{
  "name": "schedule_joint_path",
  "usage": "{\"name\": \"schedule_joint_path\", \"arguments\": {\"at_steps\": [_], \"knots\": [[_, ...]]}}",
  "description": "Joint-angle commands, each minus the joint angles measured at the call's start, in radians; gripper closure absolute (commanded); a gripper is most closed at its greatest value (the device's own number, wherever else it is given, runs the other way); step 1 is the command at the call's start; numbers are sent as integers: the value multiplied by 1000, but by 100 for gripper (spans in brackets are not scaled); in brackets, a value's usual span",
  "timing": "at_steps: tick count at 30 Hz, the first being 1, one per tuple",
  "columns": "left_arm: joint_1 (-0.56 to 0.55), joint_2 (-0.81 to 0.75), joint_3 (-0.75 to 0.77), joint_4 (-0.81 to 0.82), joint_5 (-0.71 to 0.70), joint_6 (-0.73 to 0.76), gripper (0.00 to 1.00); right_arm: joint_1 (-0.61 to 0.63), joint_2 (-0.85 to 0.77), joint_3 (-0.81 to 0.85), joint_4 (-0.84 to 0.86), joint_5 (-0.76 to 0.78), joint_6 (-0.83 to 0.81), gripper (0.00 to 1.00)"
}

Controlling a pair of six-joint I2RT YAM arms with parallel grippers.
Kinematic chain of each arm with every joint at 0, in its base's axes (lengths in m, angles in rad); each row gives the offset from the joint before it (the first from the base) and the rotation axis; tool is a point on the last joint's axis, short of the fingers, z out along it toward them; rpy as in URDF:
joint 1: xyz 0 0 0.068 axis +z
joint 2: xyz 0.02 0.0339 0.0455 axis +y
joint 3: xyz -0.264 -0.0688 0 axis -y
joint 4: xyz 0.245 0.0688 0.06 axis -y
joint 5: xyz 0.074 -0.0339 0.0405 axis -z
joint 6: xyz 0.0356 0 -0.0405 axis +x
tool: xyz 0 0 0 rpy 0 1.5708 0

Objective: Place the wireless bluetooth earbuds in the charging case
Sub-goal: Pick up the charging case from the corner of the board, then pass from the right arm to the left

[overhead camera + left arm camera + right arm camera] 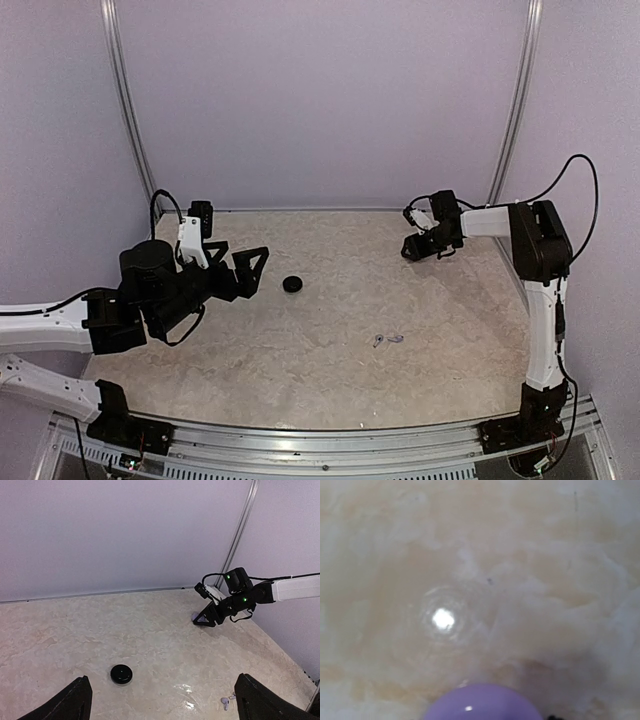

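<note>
The earbuds (388, 340) lie loose, well away from the right gripper (415, 248). The left gripper (255, 272) stands wide apart, a black disc (292, 285) just ahead. Only the right wrist view shows clearly the lavender charging case (482, 703), close under that hand; clamped or not, I cannot tell. Likely step: fetching the case; next, opening it.

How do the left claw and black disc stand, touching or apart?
Apart. Left wrist view shows a plain gap between the black disc and the left claw.

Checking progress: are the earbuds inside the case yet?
Out. Both earbuds lie on the table, well apart from the lavender case.
</note>
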Motion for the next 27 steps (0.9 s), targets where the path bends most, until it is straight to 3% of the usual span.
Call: {"name": "schedule_joint_path", "arguments": {"at_steps": [1,6,13,20,27], "knots": [[12,-14,26,-15,17,-29,1,-9,24,9,-52,-29,-9,48],[17,-16,18,-12,41,-55,1,-3,-76,-108,10,-43,-4,57],[25,1,34,-12,100,-70,1,53,-358,-321,141,-37,-5,58],[60,2,80,-34,251,-85,5,238,-671,-555,319,-45,-60,57],[109,36,170,-86,489,-118,16,451,-984,-766,473,-13,-124,56]]}}
